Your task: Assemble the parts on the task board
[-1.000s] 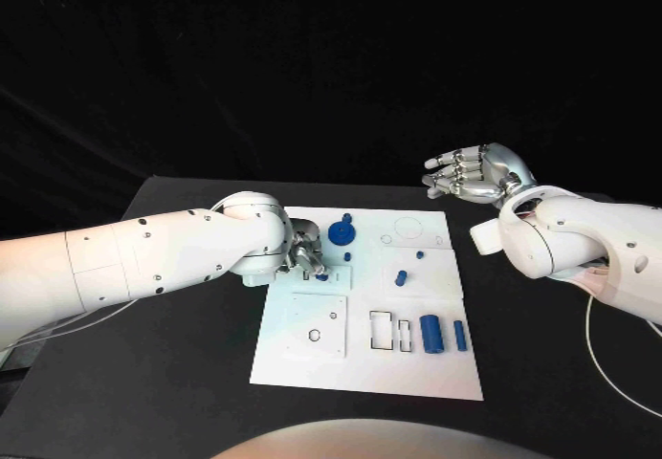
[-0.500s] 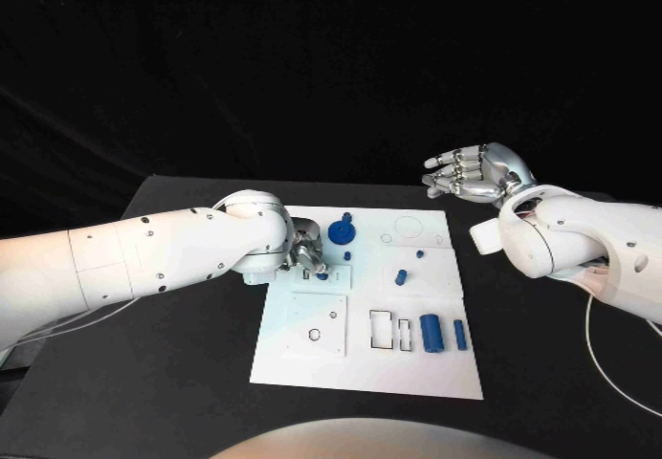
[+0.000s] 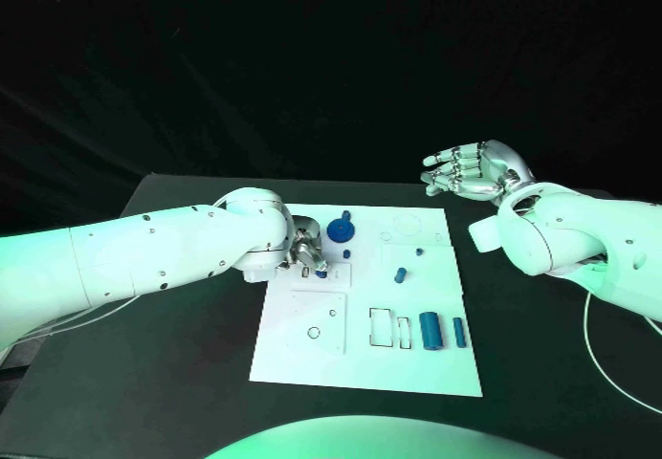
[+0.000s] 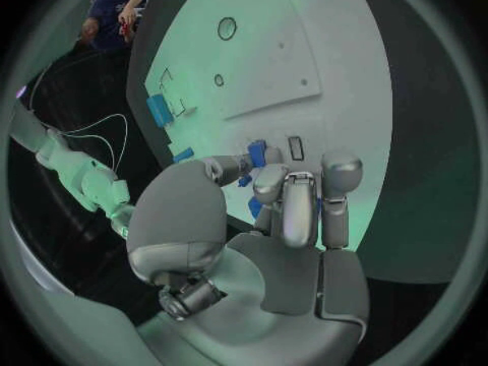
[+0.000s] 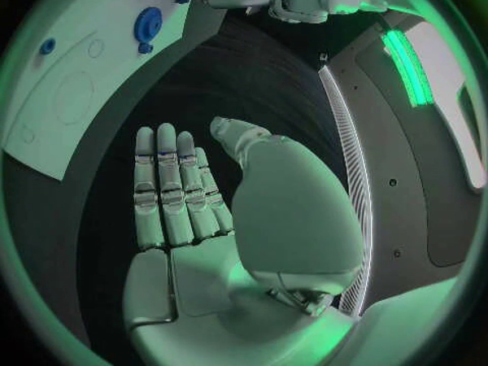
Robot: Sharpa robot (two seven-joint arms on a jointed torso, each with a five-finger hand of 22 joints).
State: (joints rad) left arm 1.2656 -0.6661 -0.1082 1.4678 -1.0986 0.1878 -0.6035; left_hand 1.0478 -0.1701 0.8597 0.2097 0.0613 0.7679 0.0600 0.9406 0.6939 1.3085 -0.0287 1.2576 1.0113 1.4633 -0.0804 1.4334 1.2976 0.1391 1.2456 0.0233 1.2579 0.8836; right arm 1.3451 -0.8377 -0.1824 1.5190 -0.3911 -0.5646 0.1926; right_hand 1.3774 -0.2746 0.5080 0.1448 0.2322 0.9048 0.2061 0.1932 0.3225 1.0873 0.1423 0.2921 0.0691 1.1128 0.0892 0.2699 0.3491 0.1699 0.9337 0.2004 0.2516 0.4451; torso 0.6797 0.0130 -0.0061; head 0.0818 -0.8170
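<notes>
Nothing moved | left robot hand (image 3: 305, 254) pinches blue part (image 4: 257, 154) | right robot hand (image 3: 469, 170) open, empty

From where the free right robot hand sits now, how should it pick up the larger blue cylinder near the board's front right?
Probably from straight above, fingers pinching across the curved sides at mid-length. The larger blue cylinder lies flat on the task board, a slimmer blue piece close alongside, so the ends are likelier to slip. The right robot hand is open, off the board.

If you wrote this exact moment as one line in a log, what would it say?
left hand: pinching a small blue part over task board | right hand: open, raised off the board, holding nothing | loose parts: blue disc, cylinder
</notes>
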